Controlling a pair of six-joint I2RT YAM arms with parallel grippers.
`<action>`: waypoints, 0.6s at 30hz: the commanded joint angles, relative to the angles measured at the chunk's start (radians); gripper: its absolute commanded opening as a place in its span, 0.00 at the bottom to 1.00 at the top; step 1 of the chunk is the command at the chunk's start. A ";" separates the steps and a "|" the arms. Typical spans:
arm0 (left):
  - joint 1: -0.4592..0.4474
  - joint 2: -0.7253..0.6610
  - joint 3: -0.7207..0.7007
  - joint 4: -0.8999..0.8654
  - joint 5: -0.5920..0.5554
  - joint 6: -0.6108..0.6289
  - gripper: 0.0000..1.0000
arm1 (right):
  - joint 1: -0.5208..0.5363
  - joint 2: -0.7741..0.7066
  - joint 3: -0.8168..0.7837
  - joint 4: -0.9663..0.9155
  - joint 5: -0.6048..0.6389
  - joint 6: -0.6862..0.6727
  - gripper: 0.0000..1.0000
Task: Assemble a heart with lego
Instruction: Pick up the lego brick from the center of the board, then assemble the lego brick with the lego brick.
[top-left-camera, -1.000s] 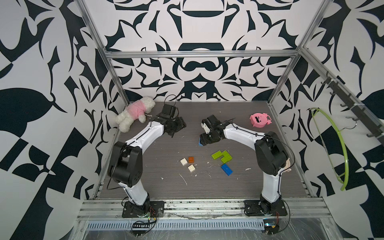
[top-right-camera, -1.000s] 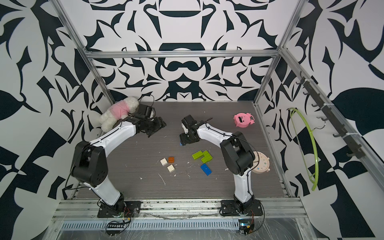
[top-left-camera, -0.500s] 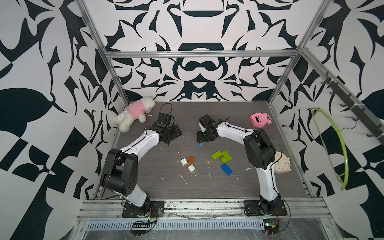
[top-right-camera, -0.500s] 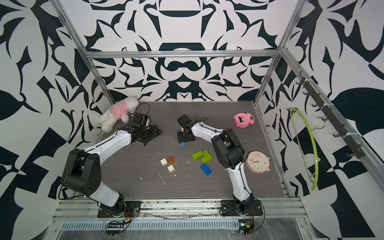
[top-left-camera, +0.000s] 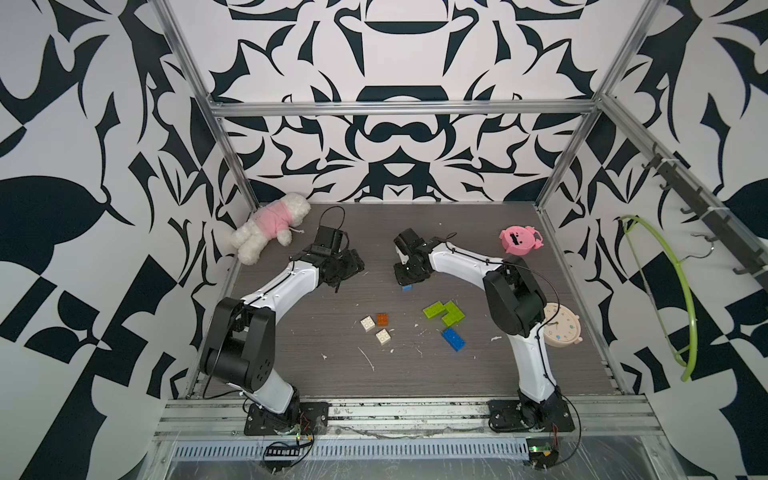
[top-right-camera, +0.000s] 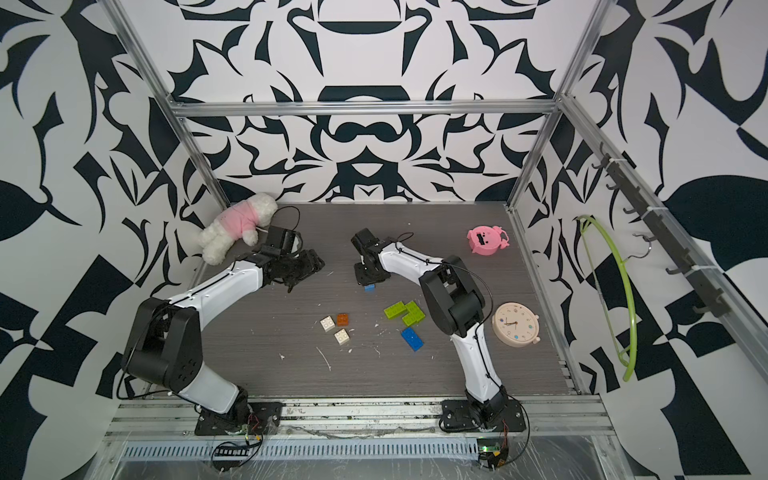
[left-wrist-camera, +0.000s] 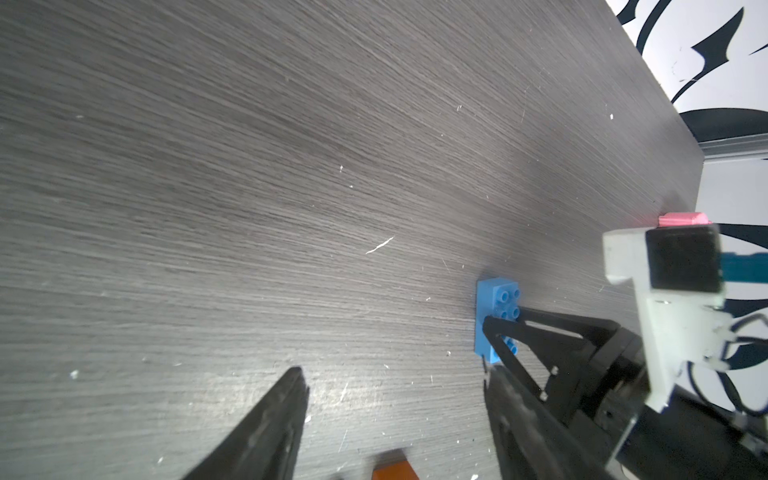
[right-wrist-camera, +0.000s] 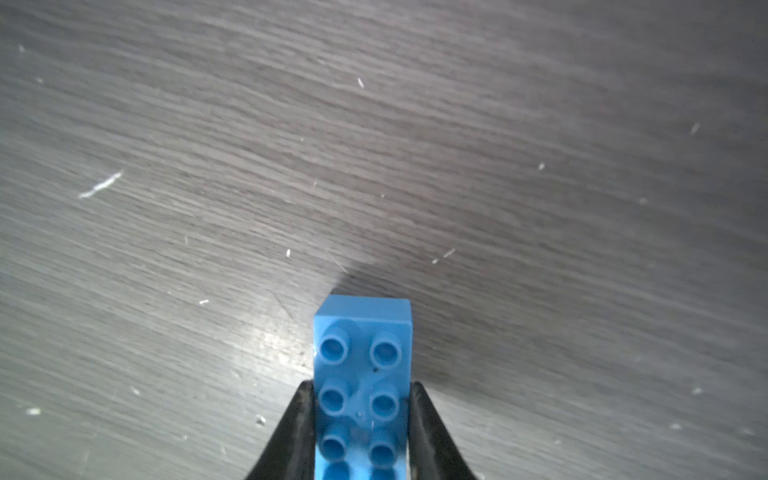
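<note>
- My right gripper (right-wrist-camera: 360, 388) is clamped on the long sides of a blue brick (right-wrist-camera: 362, 332), which rests mid-table (top-left-camera: 291, 353).
- My left gripper (left-wrist-camera: 392, 374) hangs left of it, fingers apart, holding nothing.
- Nearer lies loose lego: lime-green bricks (top-left-camera: 444, 311), a second blue brick (top-left-camera: 454, 338), an orange brick (top-left-camera: 382, 319), two white squares (top-left-camera: 368, 323).

right claw (right-wrist-camera: 361, 388): matt black plastic
brick (right-wrist-camera: 362, 332): smooth, glossy blue plastic, within the right claw
table (right-wrist-camera: 374, 145): grey wood grain, matt, faint sheen beside the right claw
plush (top-left-camera: 270, 226): fluffy cloth
frame (top-left-camera: 399, 109): brushed metal
</note>
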 joint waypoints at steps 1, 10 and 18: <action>0.012 -0.040 -0.027 0.001 -0.001 0.023 0.71 | 0.011 -0.028 0.037 -0.032 0.018 -0.050 0.18; 0.095 -0.138 -0.139 0.061 0.051 0.053 0.71 | 0.073 -0.199 -0.089 -0.035 -0.256 -0.289 0.15; 0.100 -0.190 -0.200 0.098 0.040 0.061 0.71 | 0.205 -0.265 -0.153 -0.108 -0.225 -0.326 0.15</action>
